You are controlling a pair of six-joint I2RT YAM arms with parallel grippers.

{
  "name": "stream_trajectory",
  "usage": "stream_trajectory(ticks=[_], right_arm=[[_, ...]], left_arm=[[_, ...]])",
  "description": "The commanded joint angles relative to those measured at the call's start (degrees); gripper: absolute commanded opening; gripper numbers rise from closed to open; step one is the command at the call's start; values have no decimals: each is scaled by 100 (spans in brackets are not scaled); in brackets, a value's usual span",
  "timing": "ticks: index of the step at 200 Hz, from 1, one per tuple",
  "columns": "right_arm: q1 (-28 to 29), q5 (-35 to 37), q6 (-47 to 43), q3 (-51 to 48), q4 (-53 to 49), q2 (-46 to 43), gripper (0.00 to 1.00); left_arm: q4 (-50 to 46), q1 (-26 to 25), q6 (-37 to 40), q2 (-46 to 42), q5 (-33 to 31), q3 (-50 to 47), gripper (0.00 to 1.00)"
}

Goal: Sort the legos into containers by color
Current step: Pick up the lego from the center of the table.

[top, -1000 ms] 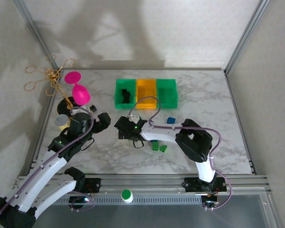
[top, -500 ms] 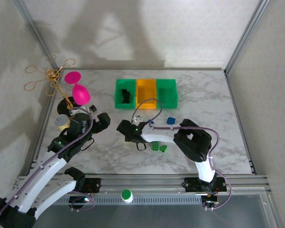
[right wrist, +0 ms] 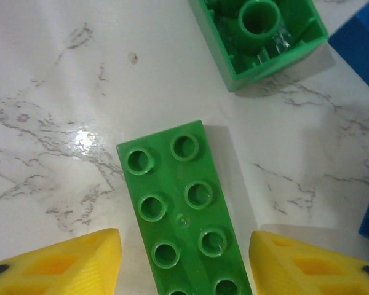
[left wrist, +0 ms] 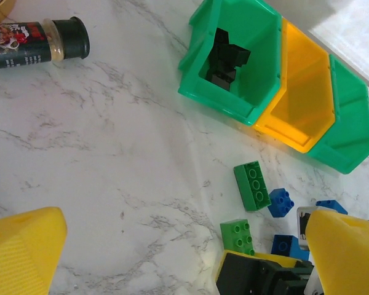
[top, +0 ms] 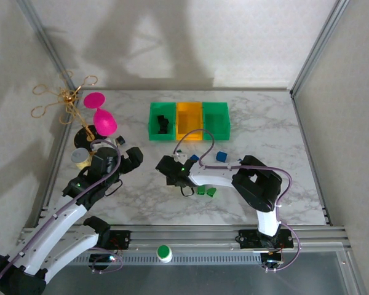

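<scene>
Right gripper [right wrist: 183, 263] pointing down at a tilt, fingers [right wrist: 61, 264] parted either side of long green lego [right wrist: 178, 215] on tabletop [right wrist: 49, 92]. Left gripper [left wrist: 184, 258] spread wide, raised, tilted toward containers [left wrist: 298, 98].

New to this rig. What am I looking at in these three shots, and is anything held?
Two robot arms stand at the near edge of the table, each ending in a two-finger gripper. The wide shot is from a fixed camera overhead; the other two are from cameras on the wrists. On it: a green bin with black bricks, an orange bin, a second green bin, loose green bricks and blue bricks, a pink goblet. Nothing is held. The left gripper is open. The right gripper is open, its yellow fingers either side of a long green brick.
</scene>
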Motion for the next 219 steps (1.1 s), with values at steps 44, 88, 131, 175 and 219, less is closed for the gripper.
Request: stream_trajectory(ticks=[44,88,131,175,219], right_arm=[[-62,-90,-437,11,74,81,48],[-64,-25,-610,53,-15,112,43],[-57,67,-760,19,-5,-113,37],[-188,29,-877,8,20,-720,34],[-745,-4,-1268,197,84,-1090,33]], left_arm=[[1,3,-102,5,47,-56,100],[0,3,-104,9,44,-56,100],[38,3,-146,7,63,-72,100],[134,3,-131,100,172,69,100],[366,3,67,508,227,369,100]])
